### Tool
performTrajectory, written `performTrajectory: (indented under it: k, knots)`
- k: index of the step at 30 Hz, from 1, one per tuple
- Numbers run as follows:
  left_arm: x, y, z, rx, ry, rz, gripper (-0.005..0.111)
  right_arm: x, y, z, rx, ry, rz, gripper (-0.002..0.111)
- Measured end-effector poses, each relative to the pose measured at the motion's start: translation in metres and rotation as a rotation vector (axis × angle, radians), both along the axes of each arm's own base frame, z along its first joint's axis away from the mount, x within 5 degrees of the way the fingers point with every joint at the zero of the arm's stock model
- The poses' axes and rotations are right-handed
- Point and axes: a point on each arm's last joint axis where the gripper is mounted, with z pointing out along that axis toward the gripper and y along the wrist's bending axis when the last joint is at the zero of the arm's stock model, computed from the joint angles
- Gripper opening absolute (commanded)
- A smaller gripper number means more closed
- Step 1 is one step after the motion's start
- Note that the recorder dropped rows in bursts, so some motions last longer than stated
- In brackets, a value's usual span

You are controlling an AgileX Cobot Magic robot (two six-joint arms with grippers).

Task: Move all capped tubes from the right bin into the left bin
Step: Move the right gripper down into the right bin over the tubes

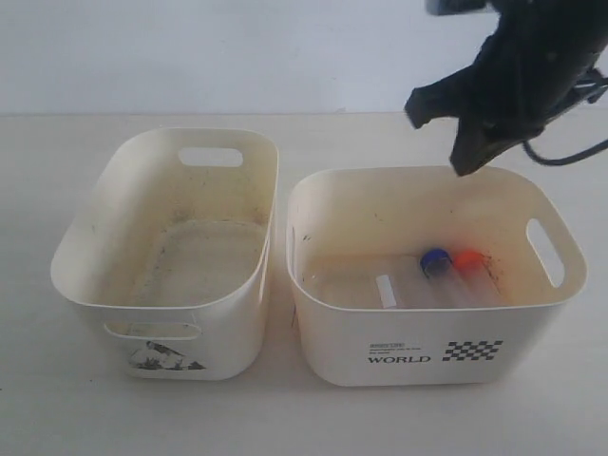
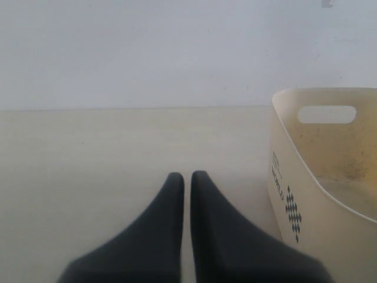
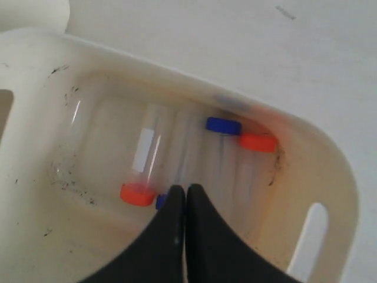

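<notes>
The right bin (image 1: 427, 356), printed "WORLD", holds clear capped tubes lying on its floor. The exterior view shows a blue cap (image 1: 435, 261), an orange-red cap (image 1: 466, 258) and a tube with a white label (image 1: 385, 290). In the right wrist view the labelled tube has an orange-red cap (image 3: 138, 194), and the blue cap (image 3: 223, 125) and the other orange-red cap (image 3: 257, 142) lie side by side. A further bit of blue (image 3: 159, 201) peeks out beside my fingertip. My right gripper (image 1: 466, 161) (image 3: 186, 190) hangs shut and empty over this bin's far rim. The left bin (image 1: 95, 237) holds no tubes. My left gripper (image 2: 187, 175) is shut and empty over bare table.
Both bins stand side by side on a pale table, close together. In the left wrist view a cream bin (image 2: 294, 177) with a handle slot and checkered print stands beside the left gripper; it is the left bin.
</notes>
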Motion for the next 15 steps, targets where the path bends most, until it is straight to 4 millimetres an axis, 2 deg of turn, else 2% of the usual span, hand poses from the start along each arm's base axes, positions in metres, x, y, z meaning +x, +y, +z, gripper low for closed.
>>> performTrajectory:
  k: [5, 7, 10, 15]
  knots:
    - [0.0, 0.0, 0.0, 0.0, 0.0, 0.0, 0.004, -0.001, 0.038, -0.026, -0.117, 0.055, 0.112, 0.0]
    - [0.0, 0.0, 0.0, 0.0, 0.0, 0.0, 0.004, -0.002, 0.045, -0.03, -0.179, 0.045, 0.107, 0.0]
    - [0.0, 0.0, 0.0, 0.0, 0.0, 0.0, 0.004, -0.003, 0.048, -0.03, -0.229, 0.021, 0.058, 0.0]
    - [0.0, 0.0, 0.0, 0.0, 0.0, 0.0, 0.004, -0.003, 0.048, -0.03, -0.21, 0.021, -0.024, 0.0]
